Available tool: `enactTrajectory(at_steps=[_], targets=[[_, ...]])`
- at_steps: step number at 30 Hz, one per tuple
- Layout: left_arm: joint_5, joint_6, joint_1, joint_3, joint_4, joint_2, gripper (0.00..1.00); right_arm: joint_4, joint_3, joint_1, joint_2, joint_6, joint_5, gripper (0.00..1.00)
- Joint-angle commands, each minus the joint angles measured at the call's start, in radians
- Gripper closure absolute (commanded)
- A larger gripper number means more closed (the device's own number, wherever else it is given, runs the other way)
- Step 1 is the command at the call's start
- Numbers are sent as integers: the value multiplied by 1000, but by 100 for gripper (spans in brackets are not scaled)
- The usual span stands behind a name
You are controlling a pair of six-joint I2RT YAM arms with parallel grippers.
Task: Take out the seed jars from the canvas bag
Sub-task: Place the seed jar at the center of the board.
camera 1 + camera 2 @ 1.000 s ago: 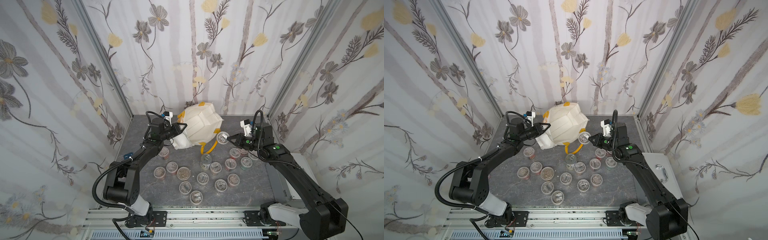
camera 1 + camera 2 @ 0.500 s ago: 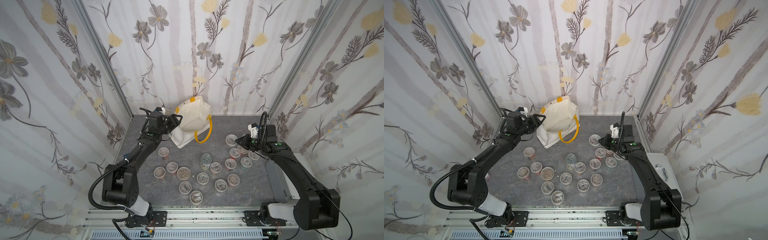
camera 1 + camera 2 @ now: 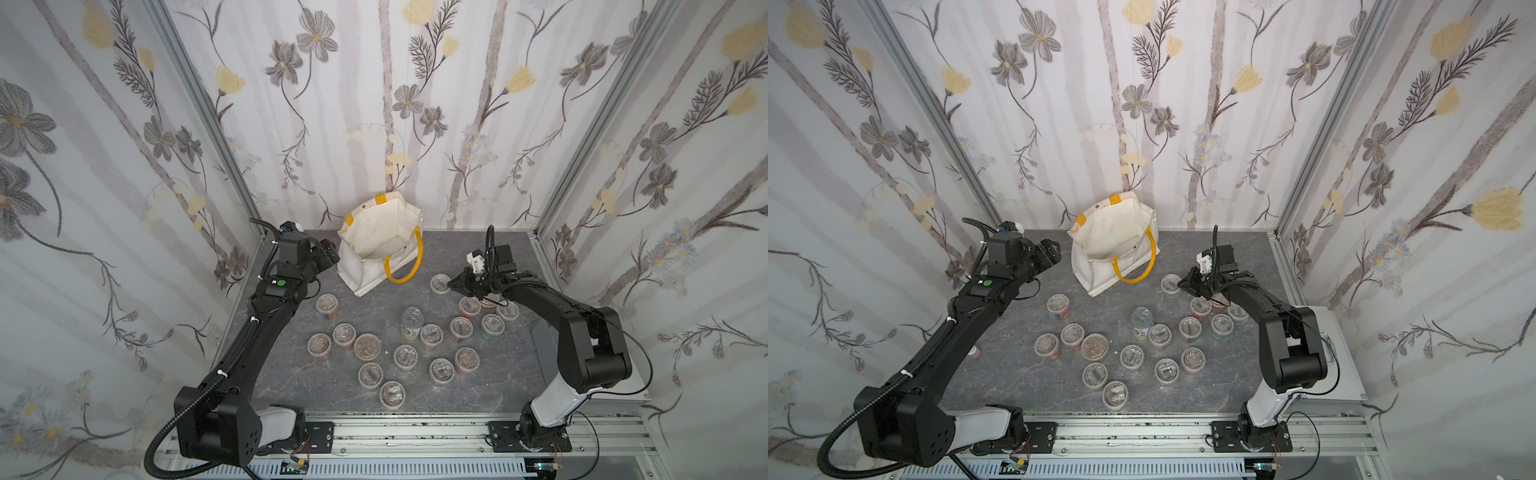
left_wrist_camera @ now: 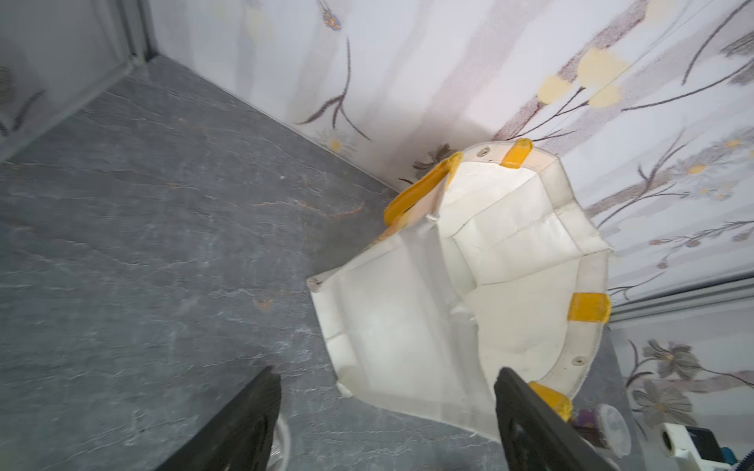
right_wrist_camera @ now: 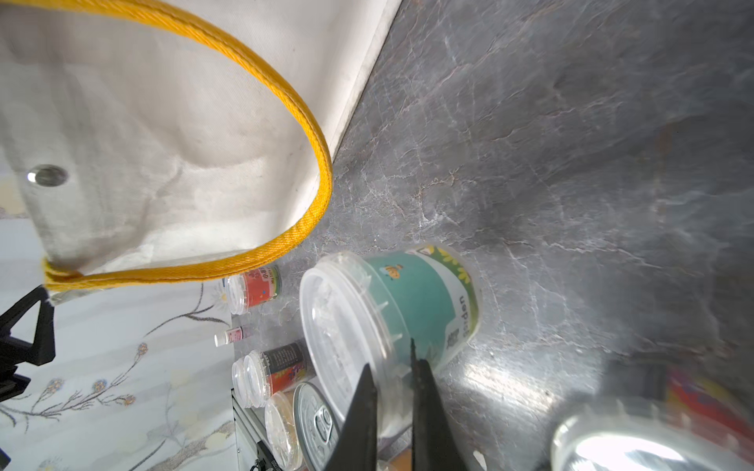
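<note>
- Small white-capped bottle [image 3: 974, 352]: a top view shows it on the table beside your left arm. The left wrist view does not take it in.
- Left gripper [image 3: 331, 252] [image 3: 1052, 249]: both top views show only its black body just beside the bag. The left wrist view [image 4: 387, 379] shows the flat black fingers [image 4: 253, 416] spread wide, with nothing between them.
- Canvas bag [image 3: 361, 274] [image 3: 1096, 276]: it stands upright at the back of the grey, veined, stone-patterned table [image 3: 311, 382], close to the rear wall. Both top views look down its open mouth onto creased cream lining. The wrist views add the stitched seams [image 4: 408, 318], the metal snap and the woven yellow handle [image 5: 322, 191].
- Seed jars [image 3: 405, 356]: some fifteen short, round, clear-lidded tubs stand upright and scattered in front of the bag. From above you see grainy contents. The right wrist view shows label bands instead.
- Metal tin [image 3: 411, 322]: taller than the jars, with a pull-tab top, standing among them.
- Green-banded jar [image 3: 439, 284] [image 5: 416, 301]: it sits nearest the bag's handle.
- Right gripper [image 3: 451, 285] [image 5: 389, 359]: your fingers are pinched almost together on that jar's clear lid rim, as only the right wrist view shows.
- Silver metal case [image 3: 1337, 361]: flat and smooth, outside the table's right edge.
</note>
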Motion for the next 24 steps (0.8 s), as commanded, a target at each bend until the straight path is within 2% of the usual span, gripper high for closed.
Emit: enactTrajectory(at_steps=[1,4,6,11,17,19,20,21,22,24], targets=[[-138,92,7,-71,-43,-72,12,63,3,18,42,5,-19,90],[-166,92,22,-139,-66,-124,5,81,-23,22,60,5,-15,84],[-177,91,35,-186,-71,-154,0,83,-40,22,60,1,-3,75],[-231,44,59,-312,-28,-234,0,82,-77,18,25,-18,38,55],[-215,1,53,-490,147,-283,0,82,-106,16,-167,-40,101,50],[-194,52,48,-551,236,-280,0,82,-126,13,-271,-67,161,44],[-177,88,47,-569,268,-279,0,83,-136,13,-334,-85,190,36],[-168,132,44,-585,297,-277,0,84,-146,11,-389,-112,233,25],[-168,176,42,-599,330,-274,0,94,-164,11,-446,-142,287,1],[-177,249,34,-629,405,-261,0,143,-222,10,-554,-204,407,0]])
